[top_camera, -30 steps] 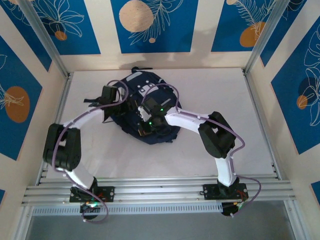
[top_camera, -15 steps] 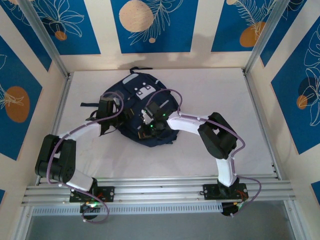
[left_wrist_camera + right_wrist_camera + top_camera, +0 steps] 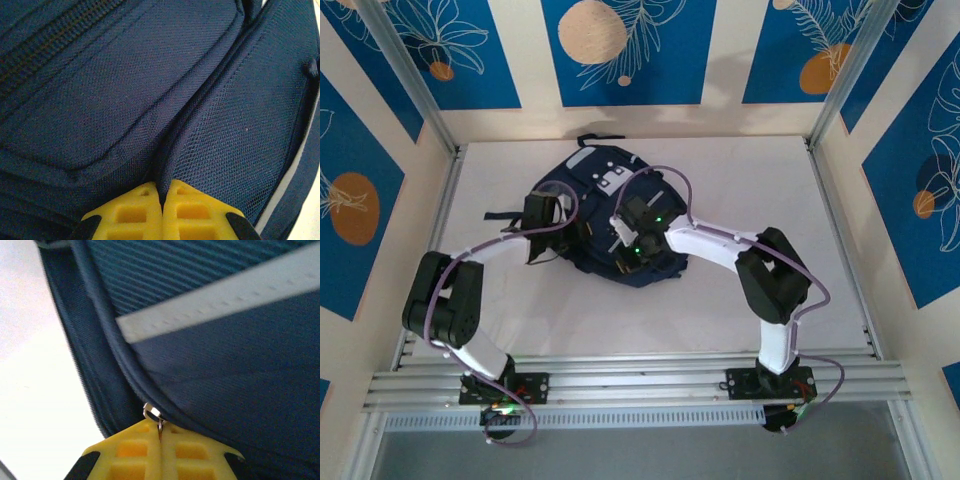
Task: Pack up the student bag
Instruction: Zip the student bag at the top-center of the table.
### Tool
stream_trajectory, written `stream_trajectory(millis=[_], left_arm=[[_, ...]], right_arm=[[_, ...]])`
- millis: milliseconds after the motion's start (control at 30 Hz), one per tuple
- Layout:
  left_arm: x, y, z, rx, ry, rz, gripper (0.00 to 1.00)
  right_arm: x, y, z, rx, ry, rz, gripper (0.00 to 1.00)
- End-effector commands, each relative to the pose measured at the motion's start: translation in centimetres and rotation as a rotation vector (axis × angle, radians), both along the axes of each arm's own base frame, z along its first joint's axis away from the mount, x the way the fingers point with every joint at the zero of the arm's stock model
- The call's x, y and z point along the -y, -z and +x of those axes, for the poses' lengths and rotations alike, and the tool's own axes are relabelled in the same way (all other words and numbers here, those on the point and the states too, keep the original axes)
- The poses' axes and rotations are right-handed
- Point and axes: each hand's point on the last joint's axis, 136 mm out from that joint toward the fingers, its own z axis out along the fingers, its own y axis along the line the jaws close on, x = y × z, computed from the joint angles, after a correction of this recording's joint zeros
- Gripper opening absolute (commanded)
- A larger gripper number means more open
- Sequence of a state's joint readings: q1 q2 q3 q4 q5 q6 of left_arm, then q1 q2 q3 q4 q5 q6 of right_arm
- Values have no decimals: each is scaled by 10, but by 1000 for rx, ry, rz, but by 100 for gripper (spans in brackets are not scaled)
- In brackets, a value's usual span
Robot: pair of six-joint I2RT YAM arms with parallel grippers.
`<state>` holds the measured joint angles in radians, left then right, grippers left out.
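Since a second ago the right arm has swung its elbow rightward. From above, the bag lies far-centre on the desk. Left wrist view: left tool is pressed together against a seam fold of the bag. Right wrist view: right tool is pinching the zipper ring

Top cam overhead — both wrist cams tight on bag.

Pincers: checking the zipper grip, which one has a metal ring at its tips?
The right pincer: a silver ring sits between its tips; the left pincer nips only student bag fabric.
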<state>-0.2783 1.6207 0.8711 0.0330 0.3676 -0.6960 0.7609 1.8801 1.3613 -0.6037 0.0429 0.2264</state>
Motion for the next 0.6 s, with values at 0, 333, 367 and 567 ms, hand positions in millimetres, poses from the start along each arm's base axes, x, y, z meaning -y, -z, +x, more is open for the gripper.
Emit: stream_trajectory(millis=[0,333,367,567], left_arm=[[-28,34,-12,-97,-12,134,0],[-30,36,-17,-108,19,158,0],[-30,36,-17,-109,22,158,0],[-34,33,-4,-97,3,158,0]], right_arm=[[61,-1,1,-32,7,-173,0],[109,-6,75,111,97,-283,0],[114,-6,82,121,112,-291,0],[102,9,61,54,50,-248,0]])
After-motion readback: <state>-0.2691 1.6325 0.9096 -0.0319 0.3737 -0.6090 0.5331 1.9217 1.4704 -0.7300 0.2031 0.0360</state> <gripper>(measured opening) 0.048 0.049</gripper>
